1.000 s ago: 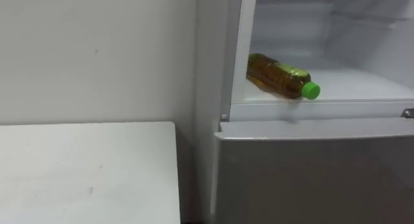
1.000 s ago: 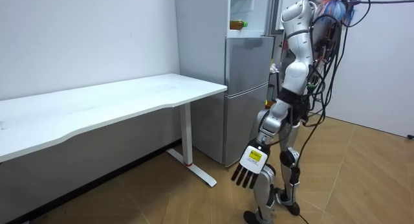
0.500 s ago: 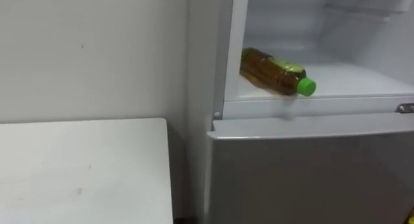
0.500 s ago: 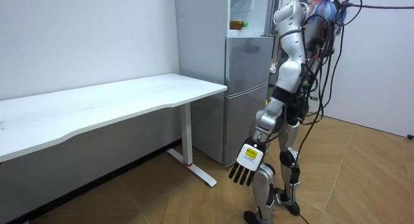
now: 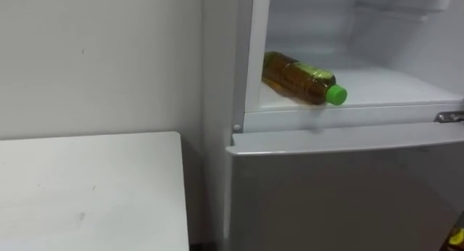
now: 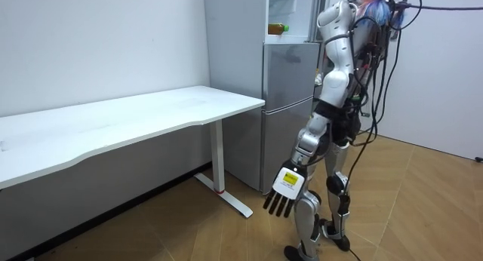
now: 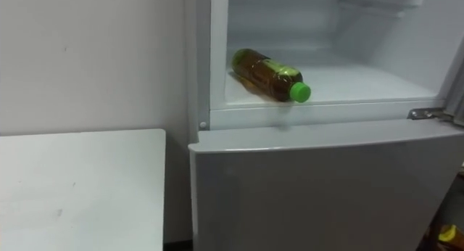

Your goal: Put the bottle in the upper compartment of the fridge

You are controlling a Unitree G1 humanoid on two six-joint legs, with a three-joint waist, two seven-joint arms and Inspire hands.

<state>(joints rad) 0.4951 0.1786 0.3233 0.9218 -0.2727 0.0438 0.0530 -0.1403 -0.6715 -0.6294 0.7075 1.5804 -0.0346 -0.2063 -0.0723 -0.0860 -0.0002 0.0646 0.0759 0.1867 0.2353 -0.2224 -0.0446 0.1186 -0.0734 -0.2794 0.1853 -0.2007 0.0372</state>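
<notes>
Already the bottle (image 5: 301, 78) lies on its side in the upper fridge (image 5: 362, 114), cap outward. It looks light, smooth and apt to roll, so is best gripped around its body. The left robot hand (image 6: 283, 194) hangs released.

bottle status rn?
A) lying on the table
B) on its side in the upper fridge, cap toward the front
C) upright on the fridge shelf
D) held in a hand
B: the bottle lies on its side on the floor of the upper fridge, with its green cap at the open front edge.
</notes>
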